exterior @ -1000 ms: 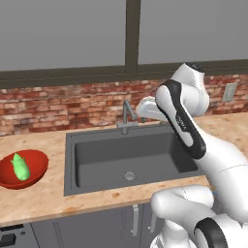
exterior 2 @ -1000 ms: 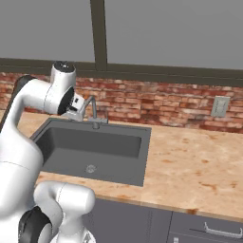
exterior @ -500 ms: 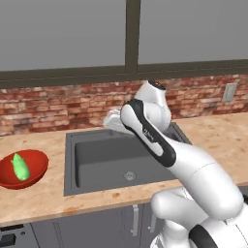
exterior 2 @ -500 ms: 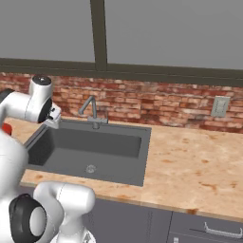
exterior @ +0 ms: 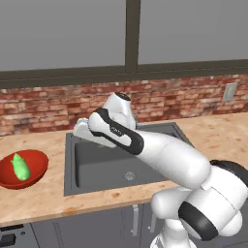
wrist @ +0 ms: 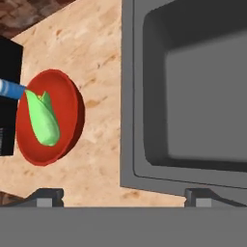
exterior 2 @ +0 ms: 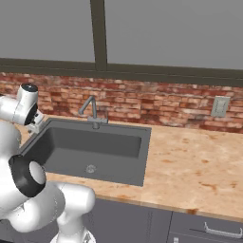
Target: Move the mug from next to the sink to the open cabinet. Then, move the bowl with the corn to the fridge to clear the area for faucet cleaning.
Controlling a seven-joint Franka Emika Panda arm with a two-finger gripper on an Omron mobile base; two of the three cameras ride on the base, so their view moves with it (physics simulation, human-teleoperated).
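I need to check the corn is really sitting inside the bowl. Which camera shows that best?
The hand view: it looks down into the red bowl, with the corn lying inside. The left base view shows both small, at its left edge. The right base view gives nothing on this.

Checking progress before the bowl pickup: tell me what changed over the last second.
The arm swung left, from the faucet side across the sink toward the bowl. The gripper is open, holding nothing. Bowl and corn stayed put on the counter.
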